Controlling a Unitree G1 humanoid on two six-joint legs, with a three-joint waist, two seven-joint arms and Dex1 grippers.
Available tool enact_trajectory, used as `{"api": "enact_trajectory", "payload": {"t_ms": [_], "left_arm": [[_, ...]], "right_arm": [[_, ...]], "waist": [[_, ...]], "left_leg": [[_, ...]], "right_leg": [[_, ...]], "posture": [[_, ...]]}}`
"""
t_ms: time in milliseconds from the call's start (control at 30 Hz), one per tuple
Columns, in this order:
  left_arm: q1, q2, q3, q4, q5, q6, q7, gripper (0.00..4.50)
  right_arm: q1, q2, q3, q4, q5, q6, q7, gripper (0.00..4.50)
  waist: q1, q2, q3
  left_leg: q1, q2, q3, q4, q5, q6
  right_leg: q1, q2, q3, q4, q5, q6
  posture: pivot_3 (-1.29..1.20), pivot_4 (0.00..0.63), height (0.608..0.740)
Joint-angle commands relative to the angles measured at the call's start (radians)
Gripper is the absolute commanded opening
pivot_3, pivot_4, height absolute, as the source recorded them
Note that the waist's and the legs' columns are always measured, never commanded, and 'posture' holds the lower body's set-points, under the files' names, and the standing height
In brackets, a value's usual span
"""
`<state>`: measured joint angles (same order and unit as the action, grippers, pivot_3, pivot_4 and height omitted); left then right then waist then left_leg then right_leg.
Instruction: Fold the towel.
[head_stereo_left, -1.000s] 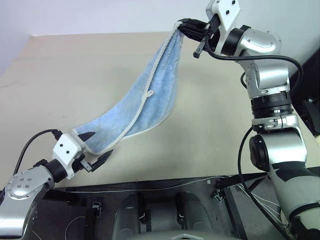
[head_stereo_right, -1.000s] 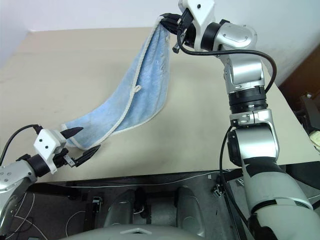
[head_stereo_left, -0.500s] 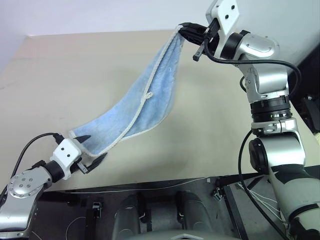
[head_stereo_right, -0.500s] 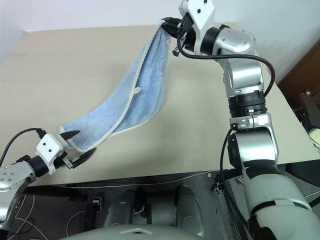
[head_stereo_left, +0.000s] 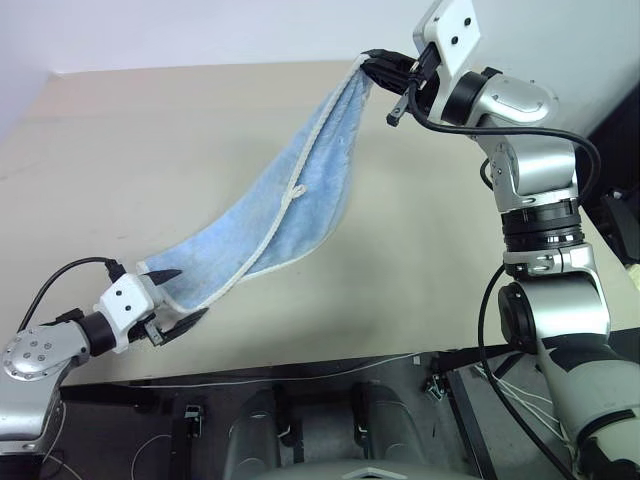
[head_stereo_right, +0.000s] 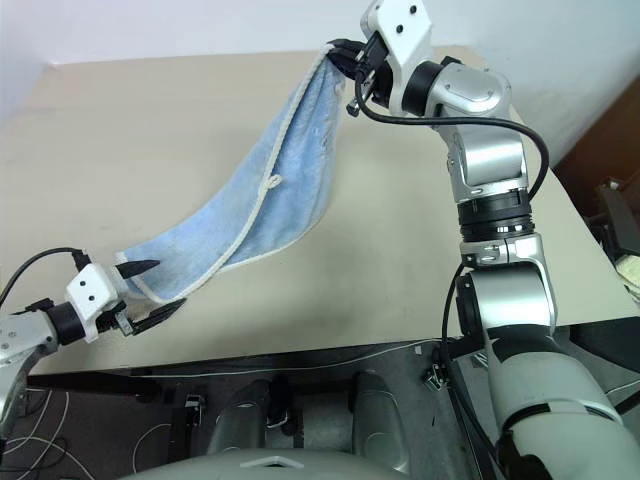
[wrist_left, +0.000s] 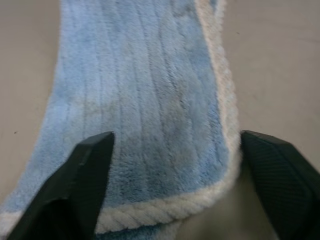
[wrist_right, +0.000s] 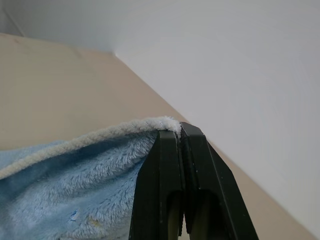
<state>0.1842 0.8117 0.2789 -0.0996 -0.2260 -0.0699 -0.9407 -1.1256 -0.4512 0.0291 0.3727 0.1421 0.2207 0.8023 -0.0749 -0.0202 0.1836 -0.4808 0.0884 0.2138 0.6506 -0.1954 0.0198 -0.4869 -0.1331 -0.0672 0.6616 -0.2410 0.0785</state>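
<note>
The towel (head_stereo_left: 290, 205) is a light blue, plush pile cloth with faint lengthwise stripes and a whitish, rope-like twisted border; a small white loop tag (head_stereo_left: 296, 188) sits on the edge near mid-length. It spans the frame diagonally, from the upper centre-right of the left eye view down to the lower left, sagging in a shallow curve above the table (head_stereo_left: 150, 150), a matte beige flat surface. The towel's underside and the exact point where its lowest fold meets the table cannot be made out. The right gripper (head_stereo_left: 385, 68), at the upper right, has its two black fingers pressed together on the top corner of the towel; the right wrist view shows the border pinched between the fingers (wrist_right: 165, 165). The left gripper (head_stereo_left: 175, 300), at the lower left, has its fingers apart on either side of the lower towel end; in the left wrist view the ribbed pads (wrist_left: 85, 175) flank the corner edge, and contact cannot be confirmed
</note>
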Motion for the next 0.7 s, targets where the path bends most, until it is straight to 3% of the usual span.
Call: {"api": "enact_trajectory", "payload": {"t_ms": [33, 333, 633, 700], "left_arm": [[0.014, 0.03, 0.005, 0.044, 0.033, -0.033, -0.015, 3.02], [0.032, 0.067, -0.011, 0.095, 0.054, -0.119, -0.048, 0.01], [-0.024, 0.07, 0.044, 0.042, -0.071, 0.022, -0.039, 0.01], [-0.077, 0.082, 0.105, 0.013, -0.177, 0.133, -0.032, 0.01]], "right_arm": [[-0.005, -0.011, -0.028, -0.057, 0.019, 0.002, -0.011, 0.0], [0.0, -0.008, -0.026, -0.061, 0.018, 0.005, -0.017, 0.0], [0.005, -0.022, -0.024, -0.055, 0.005, -0.005, -0.02, 0.0], [0.0, -0.025, -0.027, -0.042, 0.001, -0.01, -0.026, 0.0]], "waist": [[-0.001, 0.0, 0.0], [-0.002, 0.001, -0.001], [0.001, 0.001, -0.001], [0.002, 0.001, 0.0]], "left_leg": [[0.0, 0.0, 0.0, 0.0, 0.0, 0.0], [0.001, 0.001, 0.0, 0.0, 0.0, 0.001], [0.001, 0.001, 0.0, 0.0, 0.0, 0.001], [0.001, 0.001, 0.0, 0.0, 0.0, 0.001]], "right_leg": [[0.0, 0.0, 0.0, 0.0, 0.0, 0.0], [-0.001, 0.0, 0.0, 0.001, 0.0, 0.0], [-0.001, 0.0, 0.0, 0.001, 0.0, 0.0], [-0.001, 0.0, 0.0, 0.001, 0.0, 0.0]], "posture": [[0.0, 0.15, 0.692], [0.0, 0.15, 0.692], [0.0, 0.15, 0.692], [0.0, 0.15, 0.692]]}}
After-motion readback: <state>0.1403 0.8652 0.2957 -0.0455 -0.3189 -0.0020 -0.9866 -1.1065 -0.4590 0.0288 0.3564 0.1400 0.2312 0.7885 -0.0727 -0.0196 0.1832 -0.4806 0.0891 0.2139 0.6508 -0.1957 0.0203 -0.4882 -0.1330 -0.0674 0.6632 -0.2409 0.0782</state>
